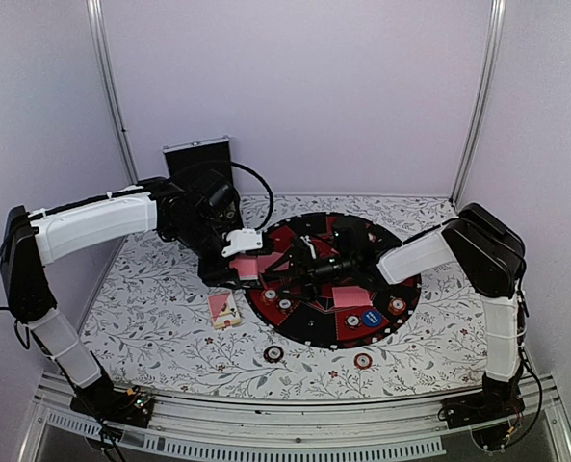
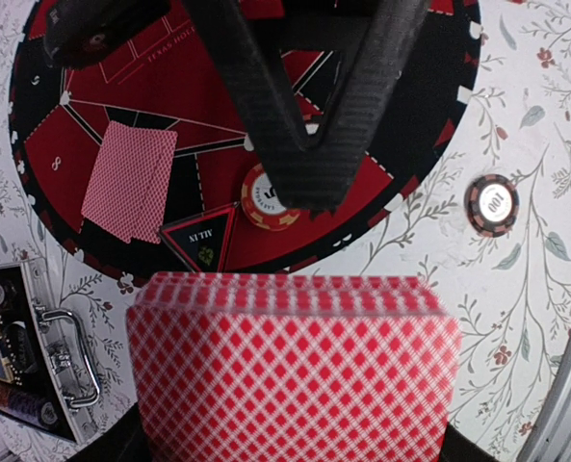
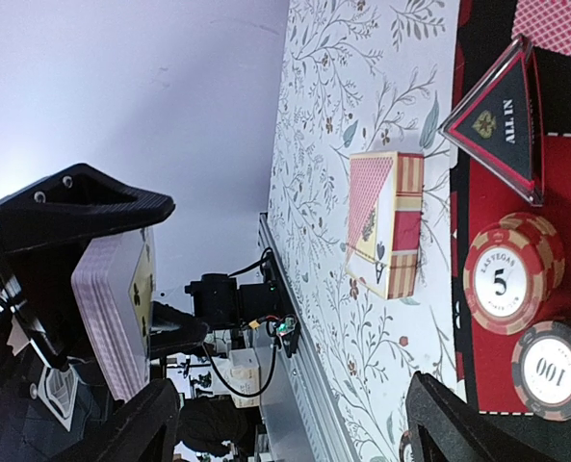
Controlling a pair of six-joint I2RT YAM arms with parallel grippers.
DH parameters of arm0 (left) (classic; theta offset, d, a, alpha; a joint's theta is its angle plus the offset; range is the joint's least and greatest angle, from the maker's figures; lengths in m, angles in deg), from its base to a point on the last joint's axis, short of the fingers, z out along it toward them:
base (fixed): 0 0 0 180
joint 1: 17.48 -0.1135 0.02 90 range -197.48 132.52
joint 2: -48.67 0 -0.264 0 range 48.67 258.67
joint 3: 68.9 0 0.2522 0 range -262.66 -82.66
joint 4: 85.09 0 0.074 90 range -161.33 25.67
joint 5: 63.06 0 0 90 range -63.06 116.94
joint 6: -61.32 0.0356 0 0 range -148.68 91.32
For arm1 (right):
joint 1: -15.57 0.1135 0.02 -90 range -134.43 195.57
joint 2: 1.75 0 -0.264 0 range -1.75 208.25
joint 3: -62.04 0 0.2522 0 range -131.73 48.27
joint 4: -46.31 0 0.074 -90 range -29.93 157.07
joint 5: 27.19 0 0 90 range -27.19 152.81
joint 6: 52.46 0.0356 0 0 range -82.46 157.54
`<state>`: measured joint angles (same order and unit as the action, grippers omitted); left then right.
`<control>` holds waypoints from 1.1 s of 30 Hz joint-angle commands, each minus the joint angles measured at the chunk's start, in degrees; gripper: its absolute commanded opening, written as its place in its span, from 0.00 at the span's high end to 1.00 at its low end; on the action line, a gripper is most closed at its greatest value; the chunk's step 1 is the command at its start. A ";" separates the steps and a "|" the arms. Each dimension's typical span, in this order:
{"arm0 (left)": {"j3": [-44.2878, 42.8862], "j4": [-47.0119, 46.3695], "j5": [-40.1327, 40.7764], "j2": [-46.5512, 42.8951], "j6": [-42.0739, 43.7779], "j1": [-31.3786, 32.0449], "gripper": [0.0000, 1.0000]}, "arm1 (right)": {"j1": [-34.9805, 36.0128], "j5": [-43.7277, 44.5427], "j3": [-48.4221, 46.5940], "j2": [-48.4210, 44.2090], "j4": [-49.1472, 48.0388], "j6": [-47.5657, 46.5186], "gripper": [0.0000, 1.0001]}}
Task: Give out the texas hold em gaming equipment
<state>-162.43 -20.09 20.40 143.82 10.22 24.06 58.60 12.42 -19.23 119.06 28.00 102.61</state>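
Floral tabletop (image 1: 169,337); we're judging task approx partway, dealt card (image 2: 129,183) lying on mat (image 1: 314,334); left gripper (image 1: 245,258) gripping deck (image 2: 295,385); right gripper (image 3: 295,428) gaping, empty.

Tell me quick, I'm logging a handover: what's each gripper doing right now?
Left gripper: closed on the deck of cards.
Right gripper: open, holding nothing.

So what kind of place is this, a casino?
Probably a robotics lab booth, not a casino: a left arm and right arm bolted to a metal rail, plain walls, and a poker mat, chips and cards on a floral cloth.
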 commanded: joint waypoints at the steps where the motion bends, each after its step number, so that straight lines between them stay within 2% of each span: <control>1: -1.03 -1.18 0.11 -0.23 -0.62 -0.32 1.00 | 0.05 -1.53 1.58 -3.74 -6.27 3.62 0.15; 13: -1.27 -1.32 -0.11 -0.23 -0.90 -0.32 1.00 | 2.11 -2.48 -4.34 -0.70 -7.08 5.92 0.15; 33: -1.79 -2.01 -1.13 -0.14 -1.66 -0.23 1.00 | 6.06 -3.53 -19.03 11.49 -11.01 12.64 0.18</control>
<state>-162.45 -20.98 20.16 143.84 9.17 23.97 63.58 9.53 -34.57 128.20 19.69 113.59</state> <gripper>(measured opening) 0.649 0.822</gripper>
